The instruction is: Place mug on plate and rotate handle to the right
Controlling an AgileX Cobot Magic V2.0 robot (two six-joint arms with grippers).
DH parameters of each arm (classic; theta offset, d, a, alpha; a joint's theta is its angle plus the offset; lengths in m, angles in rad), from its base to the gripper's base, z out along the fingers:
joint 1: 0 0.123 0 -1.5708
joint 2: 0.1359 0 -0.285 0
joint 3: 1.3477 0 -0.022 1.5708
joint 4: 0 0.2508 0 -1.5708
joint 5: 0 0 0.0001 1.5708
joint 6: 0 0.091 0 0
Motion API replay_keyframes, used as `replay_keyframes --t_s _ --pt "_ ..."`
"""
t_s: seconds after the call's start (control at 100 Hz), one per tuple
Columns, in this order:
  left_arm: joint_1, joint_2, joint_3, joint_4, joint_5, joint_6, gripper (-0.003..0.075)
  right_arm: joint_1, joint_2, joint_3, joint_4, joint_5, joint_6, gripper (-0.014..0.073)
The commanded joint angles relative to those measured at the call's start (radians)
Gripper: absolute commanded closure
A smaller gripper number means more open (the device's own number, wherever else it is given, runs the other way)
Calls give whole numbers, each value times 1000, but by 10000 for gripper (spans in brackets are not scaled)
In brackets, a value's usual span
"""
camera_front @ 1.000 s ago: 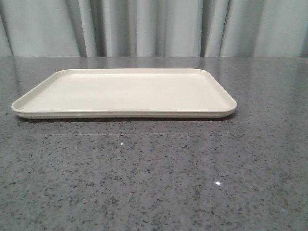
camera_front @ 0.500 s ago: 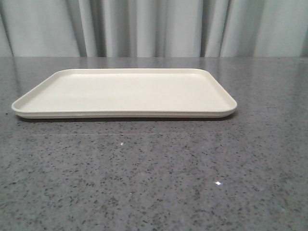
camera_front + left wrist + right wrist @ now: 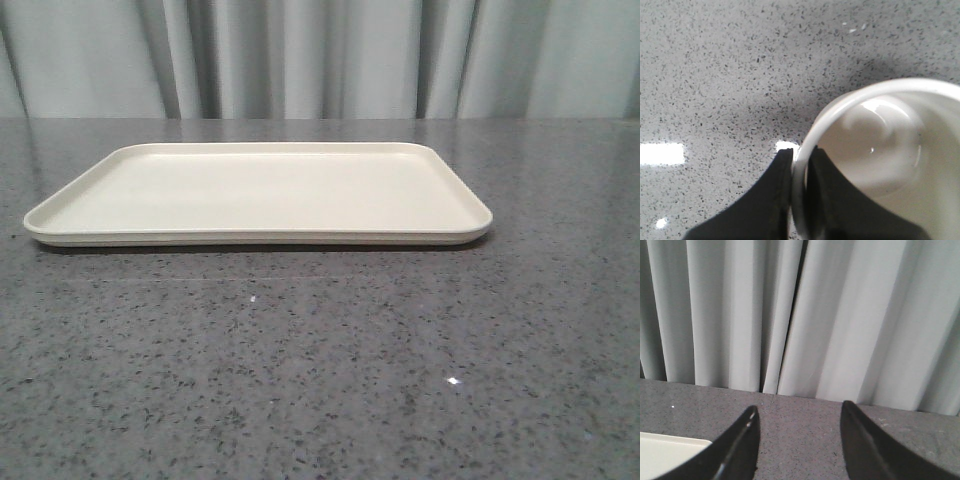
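Note:
The cream plate [image 3: 258, 190] lies flat on the grey speckled table in the front view, with nothing on it. A corner of the plate [image 3: 665, 455] also shows in the right wrist view. The white mug [image 3: 900, 145] shows only in the left wrist view, seen from above into its empty inside. My left gripper [image 3: 799, 160] is shut on the mug's rim, one finger outside the wall and one inside. The mug's handle and smiley face are hidden. My right gripper [image 3: 799, 412] is open and empty, facing the curtain. Neither gripper shows in the front view.
A pale grey curtain [image 3: 320, 55] hangs behind the table's far edge. Grey speckled tabletop [image 3: 320, 370] stretches in front of the plate and under the mug [image 3: 730, 75].

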Motion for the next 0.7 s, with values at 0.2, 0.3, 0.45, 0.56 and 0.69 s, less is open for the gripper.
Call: replay_keyframes --t_s 0.2,0.3,0.45,0.56,0.69 --pt "-8 -54 -121 -56 -6 33 740 3 13 -29 -18 -74 -8 209" --pt "-8 -54 -187 -112 3 51 740 3 13 -29 -18 -74 -8 209" --pt "-8 -52 -293 -178 4 78 740 3 13 -29 -18 -74 -8 209" --pt "-8 -44 -375 -242 4 105 740 3 13 -29 -18 -74 -8 209" --pt "-12 -15 -468 -356 1 139 740 3 13 -29 -18 -74 -8 209"
